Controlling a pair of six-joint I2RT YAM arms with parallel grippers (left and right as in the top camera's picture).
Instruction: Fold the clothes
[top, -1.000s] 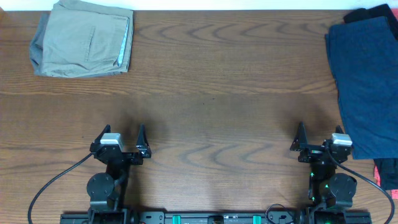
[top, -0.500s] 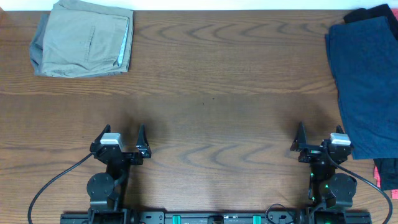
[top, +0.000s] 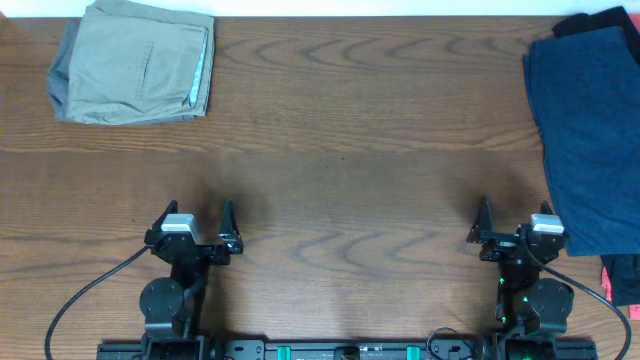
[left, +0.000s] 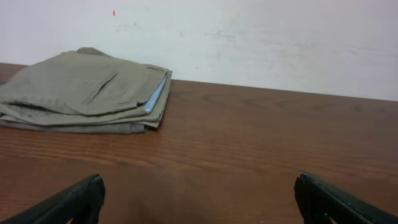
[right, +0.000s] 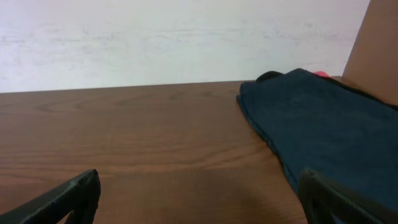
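Observation:
A folded khaki garment (top: 133, 60) lies at the table's far left corner; it also shows in the left wrist view (left: 84, 92). A dark blue garment (top: 590, 135) lies spread along the right edge, on top of a pile; it shows in the right wrist view (right: 323, 130). My left gripper (top: 196, 222) is open and empty near the front left, its fingertips apart in the left wrist view (left: 199, 199). My right gripper (top: 512, 222) is open and empty near the front right, beside the blue garment's lower edge, fingertips apart in the right wrist view (right: 199, 199).
A black garment (top: 598, 20) peeks from under the blue one at the far right corner. Black and red cloth (top: 622, 278) lies at the right edge near the front. The wooden table (top: 350, 150) ends at a white wall behind.

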